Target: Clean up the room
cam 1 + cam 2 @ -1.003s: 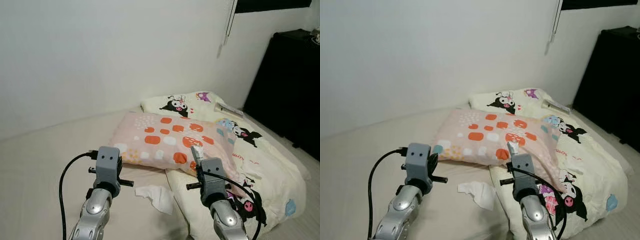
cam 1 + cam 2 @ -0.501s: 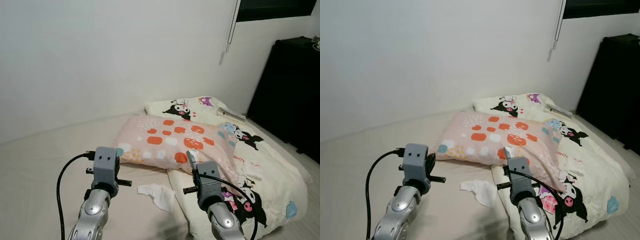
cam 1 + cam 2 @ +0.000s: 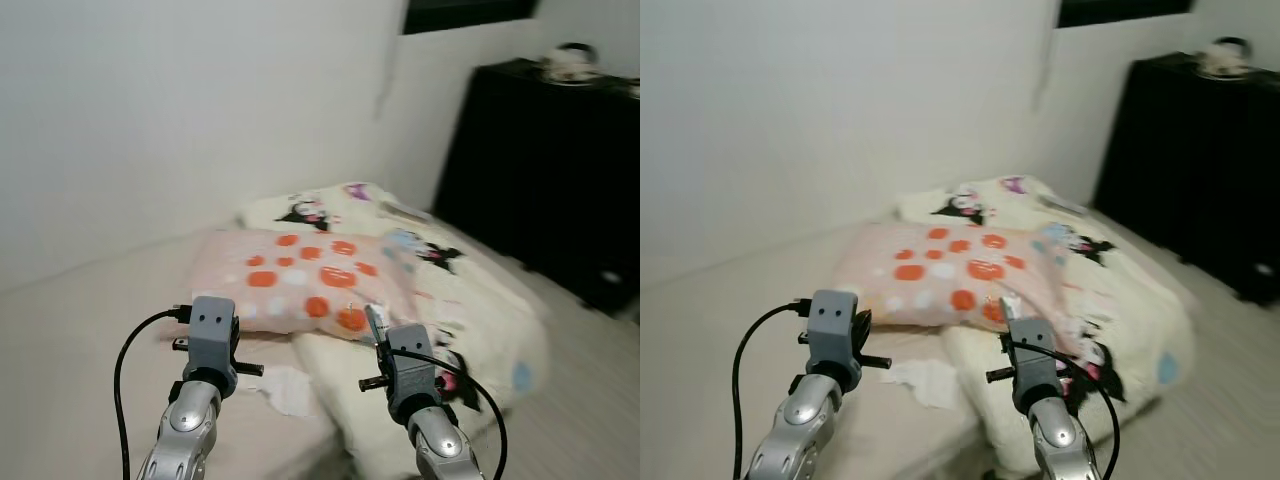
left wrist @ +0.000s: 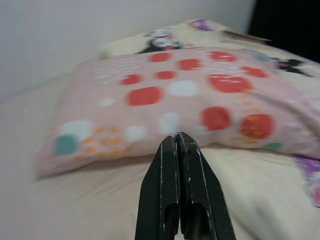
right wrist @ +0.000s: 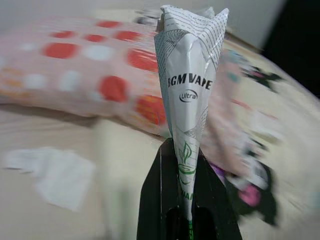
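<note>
Fingers of right gripper pinch silver wrapper, sticking up btwn them

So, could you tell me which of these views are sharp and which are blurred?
Left and right eye views: smeared except for the robot arms, the dark cabinet and blanket worst, as if the head is turning. Left wrist view: the shut left gripper is crisp, the spotted pillow soft. Right wrist view: the silver wrapper in the right gripper has readable print; the white tissue and bedding behind are streaked.
</note>
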